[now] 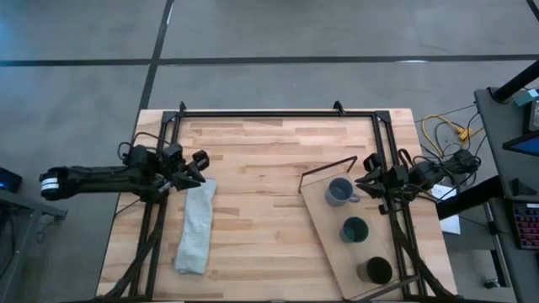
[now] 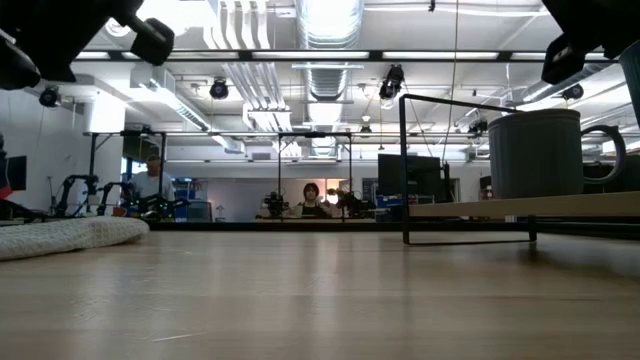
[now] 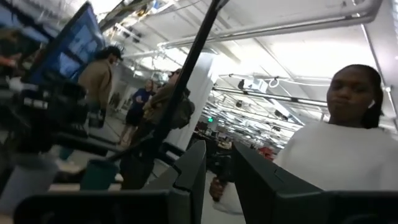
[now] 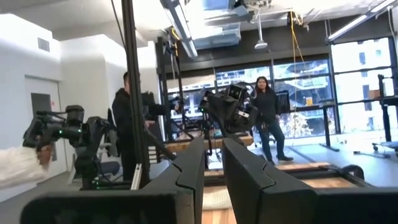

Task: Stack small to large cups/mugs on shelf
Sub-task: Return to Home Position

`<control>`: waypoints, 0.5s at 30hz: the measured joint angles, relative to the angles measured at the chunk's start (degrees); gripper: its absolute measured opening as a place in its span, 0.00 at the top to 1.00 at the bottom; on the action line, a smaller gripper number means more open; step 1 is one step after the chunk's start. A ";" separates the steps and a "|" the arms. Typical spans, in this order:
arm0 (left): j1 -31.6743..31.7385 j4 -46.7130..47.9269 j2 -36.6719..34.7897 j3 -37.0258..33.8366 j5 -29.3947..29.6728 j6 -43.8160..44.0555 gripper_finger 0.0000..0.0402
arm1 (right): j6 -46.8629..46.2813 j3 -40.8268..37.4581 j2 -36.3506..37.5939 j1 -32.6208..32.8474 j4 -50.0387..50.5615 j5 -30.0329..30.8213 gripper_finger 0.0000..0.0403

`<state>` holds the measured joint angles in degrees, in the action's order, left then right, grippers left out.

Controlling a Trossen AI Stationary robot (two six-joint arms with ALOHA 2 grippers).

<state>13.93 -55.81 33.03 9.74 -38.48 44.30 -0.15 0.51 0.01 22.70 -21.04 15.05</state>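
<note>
Three cups stand upright on their bases in a row on the pale wooden shelf board [image 1: 324, 220] at the table's right. They are a blue-grey mug [image 1: 339, 192] with a side handle, a dark teal cup [image 1: 354, 229] and a black cup [image 1: 376, 270]. The board's dark wire frame [image 1: 330, 167] is at its far end. In the low view the mug [image 2: 535, 150] stands on the board [image 2: 470, 208]. My left gripper [image 1: 202, 165] hovers at the table's left, part open and empty. My right gripper [image 1: 367, 177] hovers just right of the mug, part open and empty.
A grey folded cloth [image 1: 195, 227] lies flat on the butcher-block table [image 1: 261, 202] just below my left gripper. Dark metal frame rails [image 1: 278, 113] run along the table's far, left and right edges. People stand in the room beyond the table.
</note>
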 joint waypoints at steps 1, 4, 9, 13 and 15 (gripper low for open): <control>0.00 0.71 -0.91 -0.54 0.02 0.57 0.84 | -0.08 0.00 0.00 0.00 0.32 0.00 0.87; -0.02 1.08 -4.27 -2.70 1.88 0.43 0.84 | -0.23 0.00 0.00 0.00 0.59 0.00 0.87; -0.02 3.66 -9.37 -5.76 4.02 1.88 0.84 | -0.26 0.00 0.00 0.00 0.69 0.00 0.87; 0.00 7.25 -12.40 -6.68 4.74 1.86 0.84 | -0.24 0.00 0.00 0.00 0.75 0.00 0.87; 0.00 10.23 -13.58 -6.71 4.95 1.83 0.84 | -0.44 0.00 0.00 0.00 0.77 0.00 0.87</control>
<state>13.93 -45.58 19.45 3.03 -33.53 46.12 -0.59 0.51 0.01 22.70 -20.27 15.05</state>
